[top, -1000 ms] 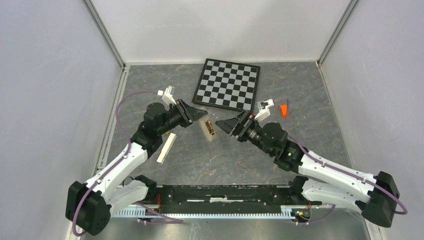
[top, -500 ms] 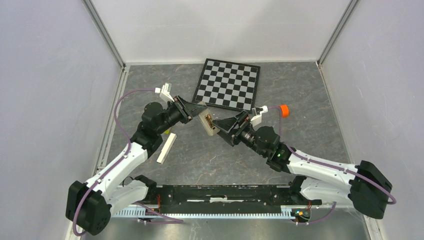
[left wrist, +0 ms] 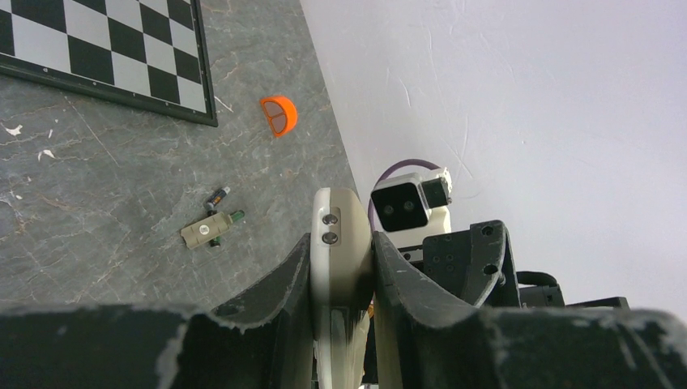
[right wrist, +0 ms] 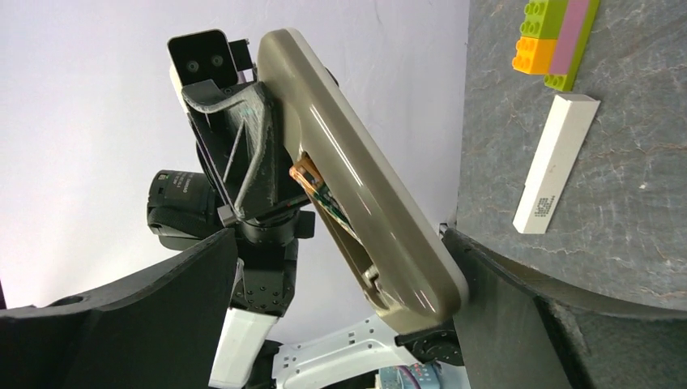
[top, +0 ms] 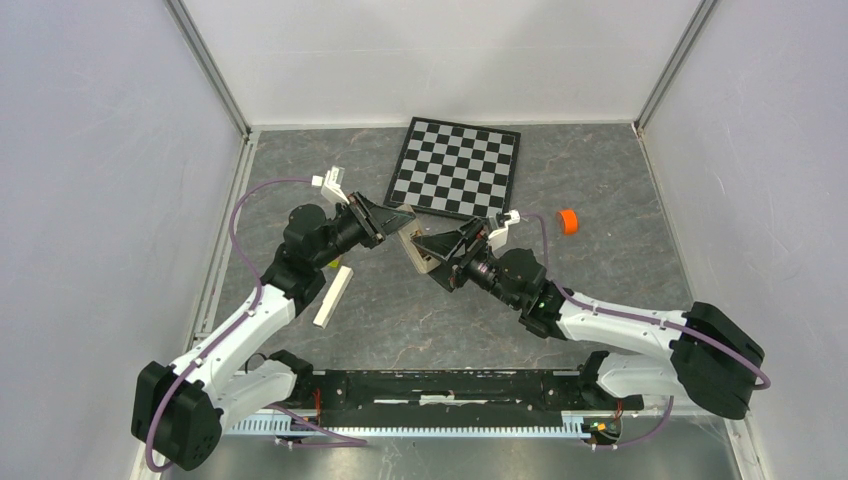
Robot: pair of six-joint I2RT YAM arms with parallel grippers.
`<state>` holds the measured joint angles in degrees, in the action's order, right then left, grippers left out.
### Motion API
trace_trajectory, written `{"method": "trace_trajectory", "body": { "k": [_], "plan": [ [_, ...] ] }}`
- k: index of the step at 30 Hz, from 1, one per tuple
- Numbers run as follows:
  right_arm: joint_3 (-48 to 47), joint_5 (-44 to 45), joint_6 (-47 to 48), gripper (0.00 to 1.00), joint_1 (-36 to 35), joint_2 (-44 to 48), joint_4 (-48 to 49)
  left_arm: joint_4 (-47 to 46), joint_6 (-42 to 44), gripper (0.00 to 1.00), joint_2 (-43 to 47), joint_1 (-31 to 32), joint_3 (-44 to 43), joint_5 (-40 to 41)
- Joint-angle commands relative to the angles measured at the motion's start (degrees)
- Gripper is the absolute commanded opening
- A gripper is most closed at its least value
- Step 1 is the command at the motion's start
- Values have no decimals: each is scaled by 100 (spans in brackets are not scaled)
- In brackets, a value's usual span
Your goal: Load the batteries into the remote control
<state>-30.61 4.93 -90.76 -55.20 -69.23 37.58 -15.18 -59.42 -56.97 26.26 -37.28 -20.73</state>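
We see the surface shut in by pale walls on the left, at the back and on the right; both claws meet near its middle, well apart from every wall. A chessboard lies just behind them, its near edge close to the left claw. An orange cap sits to the right, apart from the right arm. A long cream block lies under the left arm, and the right wrist view shows a stack of toy bricks just beyond it. Between the claws and the black rail at the near edge a broad stretch of grey surface shows.

The remote control is lifted off the surface, clamped edge-on between the left claw's two fingers; its pale back faces the right wrist camera, with the battery recess uncovered and an orange-and-green part showing inside. The right claw stands wide, one finger on each side of the remote's lower end; that end lies close against the right-hand finger, though we cannot tell whether it touches.

The batteries lie on the surface in the left wrist view, nearer than the orange cap, one of them touching a small tan piece; in the top view we cannot make them out.
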Motion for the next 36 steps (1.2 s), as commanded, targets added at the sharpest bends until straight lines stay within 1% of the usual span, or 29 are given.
{"method": "trace_trajectory", "body": {
  "k": [1, 10, 12, 17, 21, 24, 26, 30, 36],
  "plan": [
    [-422, -51, -47, 98, 51, -132, 174, -319, -97, 2, -13, 2, -163, -309],
    [-374, -221, -386, 98, 201, -331, 511, -332, 100, 2, 29, 2, -167, -492],
    [-333, -284, -487, 95, 222, -358, 579, -340, 140, 2, 24, 2, -168, -520],
    [-284, -415, -591, 83, 241, -413, 737, -374, 125, 2, -3, 2, -137, -506],
    [-232, -475, -665, 78, 288, -415, 791, -437, 89, 2, -25, 3, -129, -511],
    [-174, -480, -774, 76, 333, -435, 940, -467, 82, 2, -27, 2, -107, -515],
    [-174, -636, -792, 76, 356, -436, 954, -499, 77, 2, -46, 6, -110, -527],
    [-176, -668, -797, 78, 385, -442, 1003, -536, 49, 2, -67, 4, -102, -553],
    [-182, -881, -916, 70, 465, -574, 1265, -661, -13, 2, -86, 5, -53, -564]
  ]
}}
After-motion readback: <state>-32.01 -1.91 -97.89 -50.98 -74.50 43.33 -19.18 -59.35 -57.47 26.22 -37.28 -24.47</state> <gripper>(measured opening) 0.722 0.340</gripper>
